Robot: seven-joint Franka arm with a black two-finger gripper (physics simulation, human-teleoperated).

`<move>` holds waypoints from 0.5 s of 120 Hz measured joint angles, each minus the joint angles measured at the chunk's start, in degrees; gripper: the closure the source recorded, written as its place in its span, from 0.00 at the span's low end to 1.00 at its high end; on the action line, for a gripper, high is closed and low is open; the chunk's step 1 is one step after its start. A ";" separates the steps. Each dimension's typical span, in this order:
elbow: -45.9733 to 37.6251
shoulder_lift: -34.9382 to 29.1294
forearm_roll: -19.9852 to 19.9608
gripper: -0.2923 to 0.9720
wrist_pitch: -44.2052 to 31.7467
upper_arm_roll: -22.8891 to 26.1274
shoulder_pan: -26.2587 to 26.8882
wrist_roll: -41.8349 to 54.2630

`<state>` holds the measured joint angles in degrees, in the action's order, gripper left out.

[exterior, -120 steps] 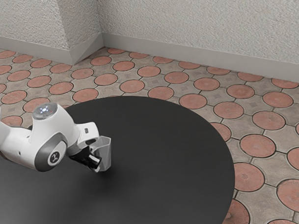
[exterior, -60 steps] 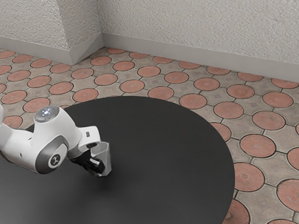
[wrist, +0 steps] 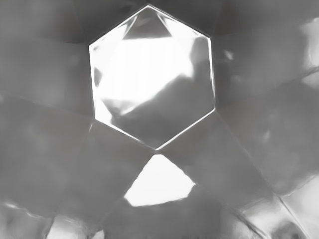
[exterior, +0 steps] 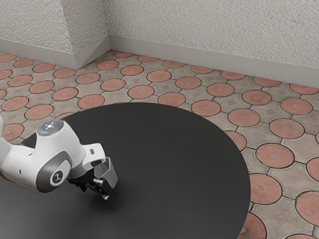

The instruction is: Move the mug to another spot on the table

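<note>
The gripper (exterior: 96, 183) appears clamped on the wall of the faceted grey mug (exterior: 109, 174), low over the table (exterior: 190, 152) near its middle, left of centre in the exterior view. The mug looks rigid, light, probably slick and breakable, so the rim wall suits a hold. Its long axis is near upright, slightly tilted, mouth toward the hand.

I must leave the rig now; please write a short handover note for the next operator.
Gripper: shut on the grey faceted mug, low over the black round table, toward the exterior view's left.
Mug: tilted in the grasp; whether it touches the tabletop, I cannot tell.
Done: mug grasped.
Left: set it upright at a new spot, open the gripper, withdraw.
</note>
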<state>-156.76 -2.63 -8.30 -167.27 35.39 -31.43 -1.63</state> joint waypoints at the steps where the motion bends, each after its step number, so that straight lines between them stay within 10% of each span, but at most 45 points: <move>1: -0.03 -0.05 -0.02 0.25 0.01 0.00 -0.01 -0.04; 60: -0.51 -1.99 -1.22 0.23 0.54 3.47 -0.40 -1.75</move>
<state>-157.26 -4.62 -9.52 -166.73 38.86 -31.83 -3.38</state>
